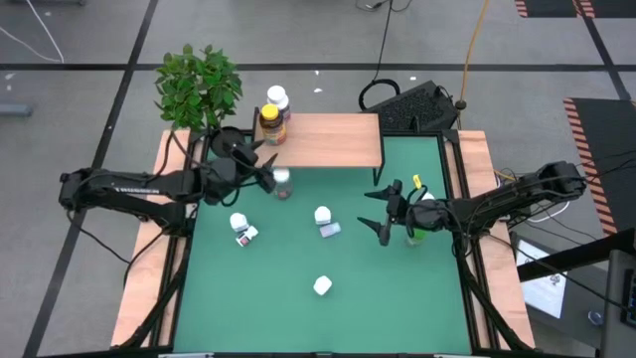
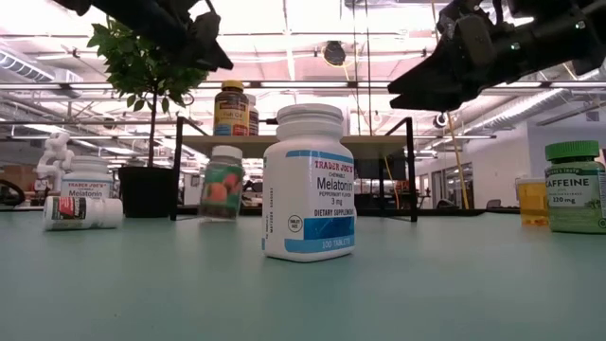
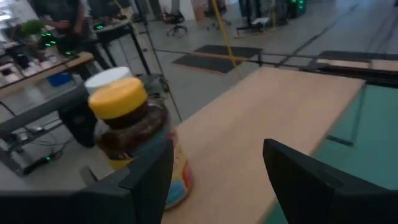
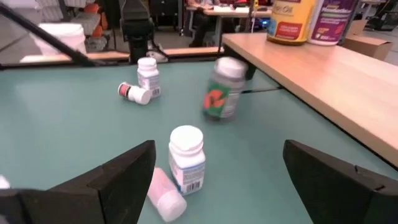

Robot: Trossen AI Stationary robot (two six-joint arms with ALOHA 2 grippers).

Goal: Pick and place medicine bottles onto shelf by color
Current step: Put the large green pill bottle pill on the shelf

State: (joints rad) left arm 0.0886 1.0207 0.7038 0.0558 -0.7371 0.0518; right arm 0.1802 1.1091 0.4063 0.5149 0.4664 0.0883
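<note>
The shelf (image 1: 333, 139) stands at the table's far edge. A yellow-capped amber bottle (image 1: 269, 124) and a white-capped bottle (image 1: 278, 99) stand on its left end. My left gripper (image 1: 264, 171) is open and empty, raised at the shelf's near left corner, facing the yellow-capped bottle (image 3: 134, 134). A white-capped bottle with a green and red label (image 1: 282, 181) is tilted on the table just beside the left gripper's fingertips, in front of the shelf; it is blurred in the right wrist view (image 4: 222, 87). My right gripper (image 1: 386, 214) is open and empty above the table's right part.
White bottles stand and lie at the left (image 1: 241, 228), the middle (image 1: 324, 220) and the near middle (image 1: 322, 286). A green-capped bottle (image 2: 575, 187) and a small yellow one (image 2: 532, 199) stand by my right arm. A potted plant (image 1: 199, 85) stands by the shelf's left end.
</note>
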